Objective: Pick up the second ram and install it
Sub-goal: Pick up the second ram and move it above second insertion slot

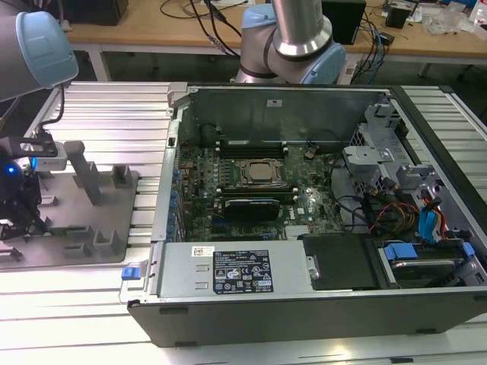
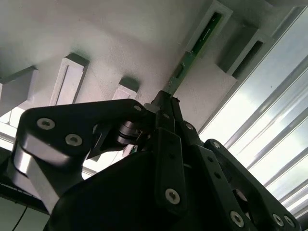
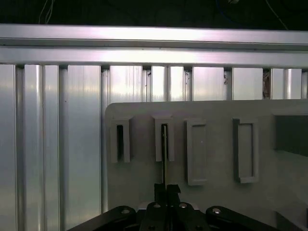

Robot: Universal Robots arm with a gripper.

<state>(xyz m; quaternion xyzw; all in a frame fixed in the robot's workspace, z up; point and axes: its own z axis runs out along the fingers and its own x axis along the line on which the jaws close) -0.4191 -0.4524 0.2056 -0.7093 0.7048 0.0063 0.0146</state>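
The second ram [image 2: 195, 45] is a narrow green board standing on edge in a slotted post of the grey tray [image 2: 120, 43]. In the first wrist view the second ram [image 3: 164, 154] shows edge-on as a thin dark line, running from the slot to my gripper [image 3: 165, 188]. The black fingers [image 2: 168, 125] are pressed together on its near end, so the gripper [image 2: 166, 101] is shut on the board. In the exterior view my gripper [image 1: 21, 217] hangs low over the grey tray [image 1: 76, 236] at the far left, beside the computer.
An open computer case [image 1: 304, 304] lies in the middle, with its motherboard [image 1: 304, 201] and silver processor [image 1: 261, 172] exposed. Upright posts [image 1: 87, 179] rise from the tray. Ribbed aluminium table slats [image 3: 57, 139] surround the tray. The arm's base [image 1: 293, 46] stands behind the case.
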